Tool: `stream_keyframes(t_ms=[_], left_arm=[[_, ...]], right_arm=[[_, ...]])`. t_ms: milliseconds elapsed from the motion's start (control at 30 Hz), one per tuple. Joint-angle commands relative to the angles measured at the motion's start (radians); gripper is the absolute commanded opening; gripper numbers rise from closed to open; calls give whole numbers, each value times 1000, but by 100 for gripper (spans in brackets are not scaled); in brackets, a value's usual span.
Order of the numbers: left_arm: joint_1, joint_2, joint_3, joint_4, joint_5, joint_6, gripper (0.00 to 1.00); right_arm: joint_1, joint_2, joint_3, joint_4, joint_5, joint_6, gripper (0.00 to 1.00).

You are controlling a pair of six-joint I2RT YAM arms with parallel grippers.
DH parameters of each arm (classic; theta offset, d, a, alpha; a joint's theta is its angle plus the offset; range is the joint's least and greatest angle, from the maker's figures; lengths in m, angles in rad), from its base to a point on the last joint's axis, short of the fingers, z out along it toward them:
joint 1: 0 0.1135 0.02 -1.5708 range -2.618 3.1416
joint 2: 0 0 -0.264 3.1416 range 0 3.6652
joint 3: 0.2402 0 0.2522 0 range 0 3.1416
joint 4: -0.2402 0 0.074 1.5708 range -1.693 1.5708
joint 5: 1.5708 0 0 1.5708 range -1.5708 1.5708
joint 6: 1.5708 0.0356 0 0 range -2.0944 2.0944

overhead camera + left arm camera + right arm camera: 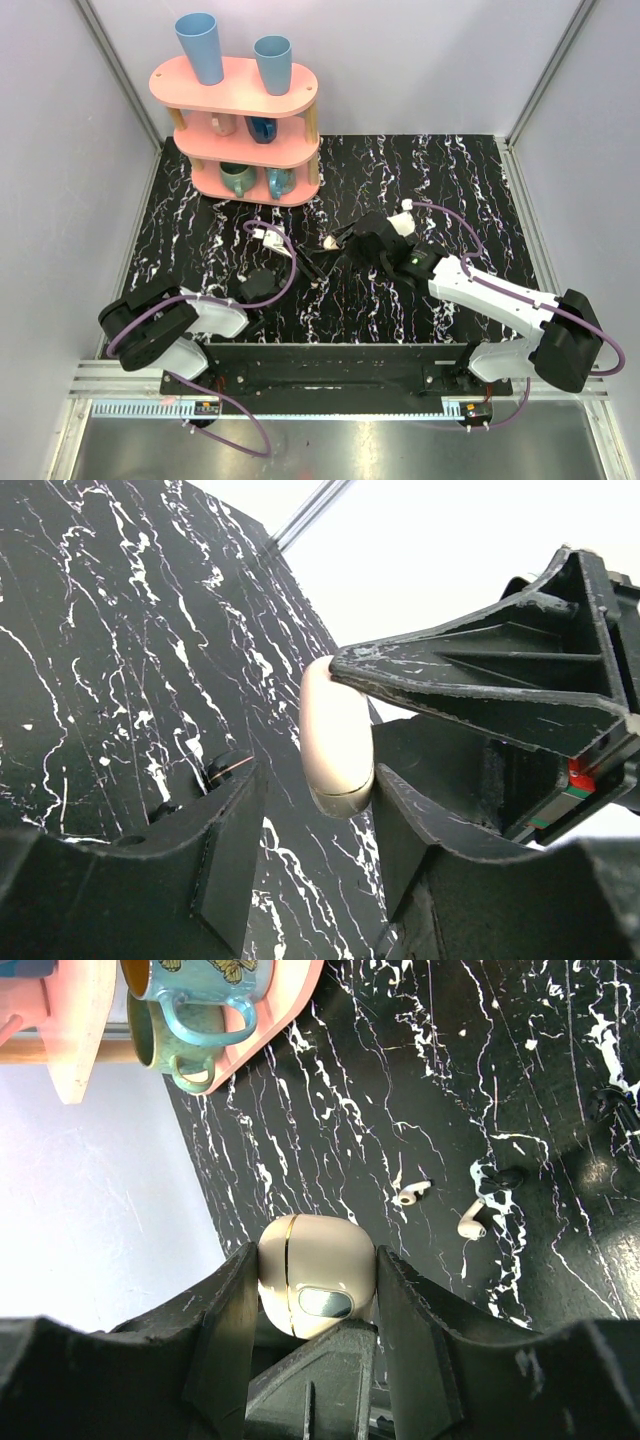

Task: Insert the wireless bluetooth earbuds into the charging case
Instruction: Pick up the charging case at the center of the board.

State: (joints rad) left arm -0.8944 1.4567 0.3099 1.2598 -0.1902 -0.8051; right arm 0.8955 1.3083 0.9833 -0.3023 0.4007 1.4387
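1. Right wrist cam: right gripper [315, 1260] clamps cream charging case [312, 1285], lid closed, a finger pressed on each side
2. One earbud [412, 1193] & second earbud [471, 1220] lie loose, close together on black marble table [480, 1060], beyond the case
3. Left wrist cam: left gripper [320, 780] gapes wide, case touching one finger only

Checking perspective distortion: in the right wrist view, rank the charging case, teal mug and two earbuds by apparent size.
Charging case, nearest the camera; the cropped teal mug looks similar, so unsure.
Both earbuds, alike, far smaller.
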Motion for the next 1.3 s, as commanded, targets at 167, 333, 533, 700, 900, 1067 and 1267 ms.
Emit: stream_keyframes(t_ms=[167, 333, 533, 700, 900, 1067, 1267], left_arm=[[0, 14, -11, 268, -101, -6, 56], [0, 21, -5, 285, -112, 1, 55], [0, 30, 5, 319, -101, 0, 56], [0, 18, 3, 323, -88, 0, 66], [0, 14, 3, 326, -84, 3, 65], [0, 17, 11, 325, -81, 1, 60], [0, 19, 26, 325, -69, 0, 58]], right_arm=[[-3, -29, -3, 32, 3, 15, 35], [-3, -27, -8, 32, 6, 20, 35], [-3, -27, -2, 32, 4, 14, 35], [-3, -29, -5, 34, 6, 14, 36], [-3, -24, -6, 32, 3, 19, 36], [-3, -24, -3, 34, -3, 15, 36], [-3, -21, -8, 38, -6, 17, 36]])
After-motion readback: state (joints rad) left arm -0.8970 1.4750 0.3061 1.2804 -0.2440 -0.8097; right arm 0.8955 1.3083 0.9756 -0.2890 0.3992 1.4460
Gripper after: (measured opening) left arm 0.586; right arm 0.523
